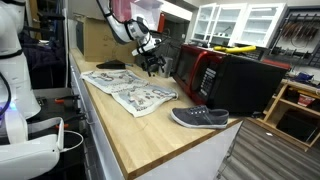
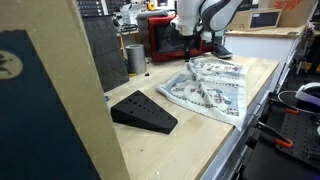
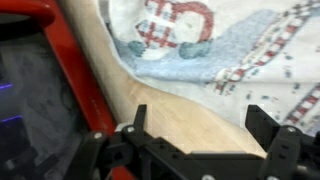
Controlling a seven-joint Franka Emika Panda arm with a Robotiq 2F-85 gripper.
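Observation:
My gripper (image 3: 200,118) is open, and only bare wooden counter (image 3: 170,108) lies between its two black fingers. Just beyond the fingertips lies the edge of a patterned cloth (image 3: 235,40) with plaid and blue figures. The cloth is spread out with some folds in both exterior views (image 1: 130,90) (image 2: 210,88). In an exterior view the gripper (image 1: 152,63) hangs low over the cloth's far corner, close to the red microwave (image 1: 193,68). Its red frame (image 3: 68,60) fills the left side of the wrist view.
A grey shoe (image 1: 200,118) sits near the counter's front corner. The red microwave has a black side. A black wedge (image 2: 143,112) and a metal cup (image 2: 135,58) are on the counter; a large board (image 2: 45,100) blocks the foreground.

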